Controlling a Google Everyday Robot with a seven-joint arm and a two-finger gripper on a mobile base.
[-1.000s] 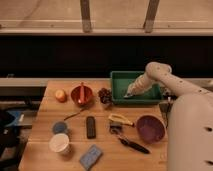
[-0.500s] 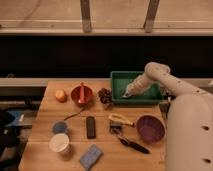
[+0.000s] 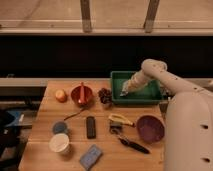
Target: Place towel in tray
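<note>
Wooden table [image 3: 102,137] below dark window wall, pincer [image 3: 126,91] inside green tray [image 3: 136,97], grip state unclear

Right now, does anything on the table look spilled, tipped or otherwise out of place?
Nothing stands out. The end effector is inside the green tray; the red bowl, purple bowl and white cup sit upright, and nothing looks spilled.

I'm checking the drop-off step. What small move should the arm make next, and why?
Probably lift straight up: the gripper is down inside the tray, so the placement looks nearly finished. The towel itself can't be made out at the gripper.
</note>
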